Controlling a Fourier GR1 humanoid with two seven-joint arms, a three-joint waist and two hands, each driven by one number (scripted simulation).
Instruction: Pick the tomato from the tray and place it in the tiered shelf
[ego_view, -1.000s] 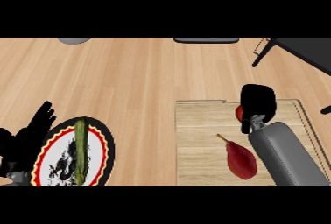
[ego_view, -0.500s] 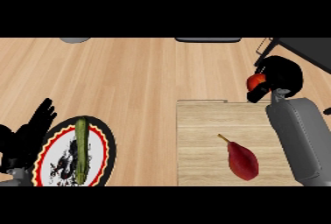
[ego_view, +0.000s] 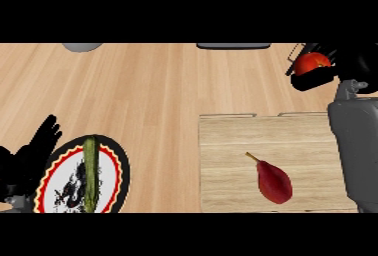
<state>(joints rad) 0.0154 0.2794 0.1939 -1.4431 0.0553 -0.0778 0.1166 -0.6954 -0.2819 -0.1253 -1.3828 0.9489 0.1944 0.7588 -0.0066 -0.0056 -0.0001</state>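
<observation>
A: Where is the tomato (ego_view: 312, 61) sitting?
B: At the frame's upper right, with the right hand (ego_view: 325, 75) curling round it, beside the tiered shelf (ego_view: 295, 52).
A: And the tray (ego_view: 229, 150)?
B: At lower right, holding a dark red pear (ego_view: 273, 181).
A: The left hand (ego_view: 33, 150)?
B: Resting at lower left, fingers spread, touching the plate (ego_view: 81, 180).

On the worktop (ego_view: 162, 90) the tray (ego_view: 221, 150) lies right with a pear (ego_view: 273, 181) on it, the plate (ego_view: 111, 170) left bearing a cucumber (ego_view: 90, 172), and the tomato (ego_view: 312, 61) sits in the right robot hand (ego_view: 319, 76) behind the tray.
</observation>
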